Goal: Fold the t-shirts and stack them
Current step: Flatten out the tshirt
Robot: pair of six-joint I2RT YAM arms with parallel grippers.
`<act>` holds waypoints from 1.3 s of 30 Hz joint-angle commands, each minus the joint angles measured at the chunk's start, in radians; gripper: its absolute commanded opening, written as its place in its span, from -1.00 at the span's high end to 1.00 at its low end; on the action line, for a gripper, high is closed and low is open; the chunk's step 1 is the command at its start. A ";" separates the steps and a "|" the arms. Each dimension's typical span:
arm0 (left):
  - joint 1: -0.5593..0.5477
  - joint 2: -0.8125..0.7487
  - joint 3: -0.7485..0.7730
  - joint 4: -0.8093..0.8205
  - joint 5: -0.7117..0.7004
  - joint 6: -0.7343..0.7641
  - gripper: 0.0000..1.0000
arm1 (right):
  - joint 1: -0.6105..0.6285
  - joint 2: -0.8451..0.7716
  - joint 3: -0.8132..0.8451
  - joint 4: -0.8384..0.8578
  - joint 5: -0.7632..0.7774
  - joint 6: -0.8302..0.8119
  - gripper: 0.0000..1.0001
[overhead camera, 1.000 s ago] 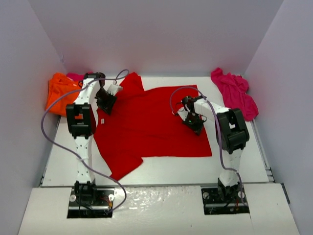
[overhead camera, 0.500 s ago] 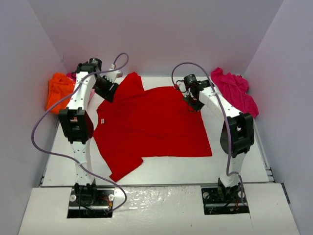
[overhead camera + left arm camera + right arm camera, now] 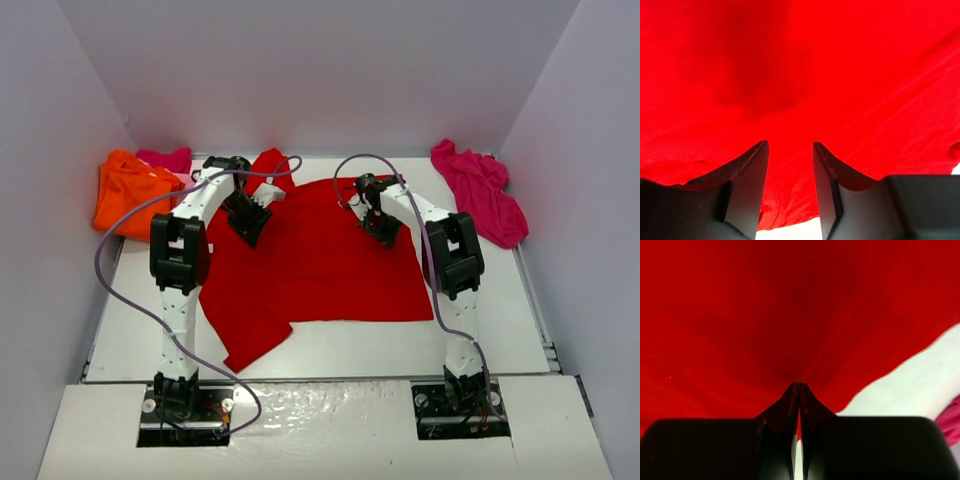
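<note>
White table [image 3: 330, 350] (shirts [image 3: 320, 260] atop)

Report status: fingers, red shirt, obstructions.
Left gripper fingers parted over red shirt. Right gripper fingers shut, over its right side. Orange shirt, pink shirt bunched aside, nothing blocking.

No readable text, label, brand, number or sign was found in any of the three views. The red t-shirt [image 3: 320, 250] was seen as plain cloth, and nothing was printed legibly on the arms or on the table [image 3: 500, 330]. Any marking that might have been there was too small to be made out.
</note>
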 commanded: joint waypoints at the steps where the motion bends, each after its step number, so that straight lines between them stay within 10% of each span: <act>1: 0.006 -0.043 -0.035 -0.003 0.022 0.023 0.31 | 0.013 -0.053 -0.048 -0.045 -0.038 -0.004 1.00; 27: -0.003 -0.195 -0.510 -0.082 0.060 0.210 0.55 | 0.080 -0.208 -0.451 -0.082 -0.069 -0.054 1.00; 39: 0.006 -0.284 -0.164 0.043 0.046 0.066 0.29 | 0.085 -0.250 -0.135 -0.069 0.112 0.001 0.85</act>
